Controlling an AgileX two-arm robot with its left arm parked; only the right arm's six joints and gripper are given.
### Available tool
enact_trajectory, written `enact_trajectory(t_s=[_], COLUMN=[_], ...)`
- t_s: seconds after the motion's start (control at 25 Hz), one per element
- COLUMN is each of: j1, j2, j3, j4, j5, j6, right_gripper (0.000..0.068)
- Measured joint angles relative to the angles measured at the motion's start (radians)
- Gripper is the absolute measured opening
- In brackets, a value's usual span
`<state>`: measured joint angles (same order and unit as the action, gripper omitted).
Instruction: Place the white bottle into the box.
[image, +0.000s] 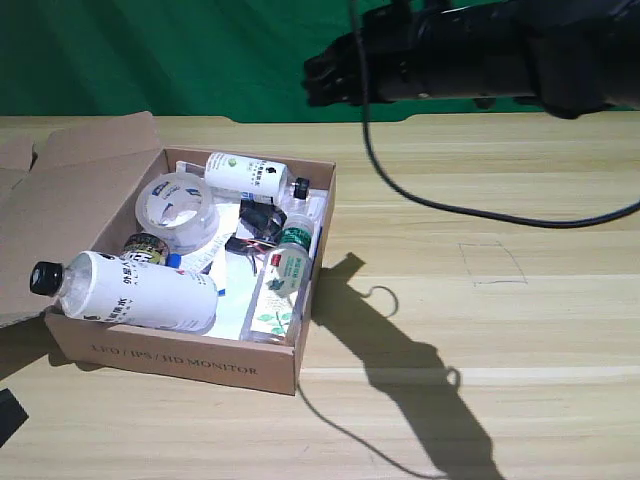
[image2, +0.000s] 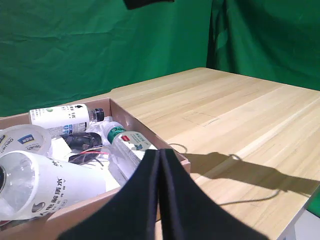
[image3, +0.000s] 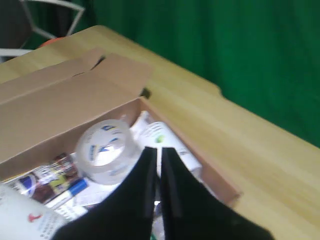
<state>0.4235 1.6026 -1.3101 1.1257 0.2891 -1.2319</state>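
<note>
The white bottle (image: 140, 290) with its black cap lies on its side inside the box (image: 180, 355), along the front wall at the exterior view's left. It also shows in the left wrist view, where the white bottle (image2: 45, 185) rests behind the box wall (image2: 145, 127). In the right wrist view the white bottle (image3: 25, 220) shows its red mark. My right gripper (image: 318, 80) hangs high above the box's far right corner. In the right wrist view its fingers (image3: 156, 152) are shut with nothing between them, over the things in the box.
In the box lie a shorter white bottle with a green logo (image: 245, 173), a clear tape roll (image: 177, 210), a slim green-capped bottle (image: 283, 275) and small items. A black cable (image: 480, 215) hangs across the table. The parked left gripper (image2: 160, 165) only just shows at the exterior view's near left corner.
</note>
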Motion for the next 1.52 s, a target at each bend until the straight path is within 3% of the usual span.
enact_trajectory(t_s=[0.32, 0.76, 1.28, 1.52], j1=[-0.101, -0.101, -0.101, -0.101], j2=[-0.338, -0.672, -0.901, -0.906], j3=[0.322, 0.708, 1.008, 1.030], j4=[0.003, 0.064, 0.120, 0.262], j5=[-0.268, -0.379, -0.402, -0.433], j6=[-0.053, -0.077, -0.077, -0.079], right_gripper=[0.0003, 0.0003, 0.0003, 0.0003])
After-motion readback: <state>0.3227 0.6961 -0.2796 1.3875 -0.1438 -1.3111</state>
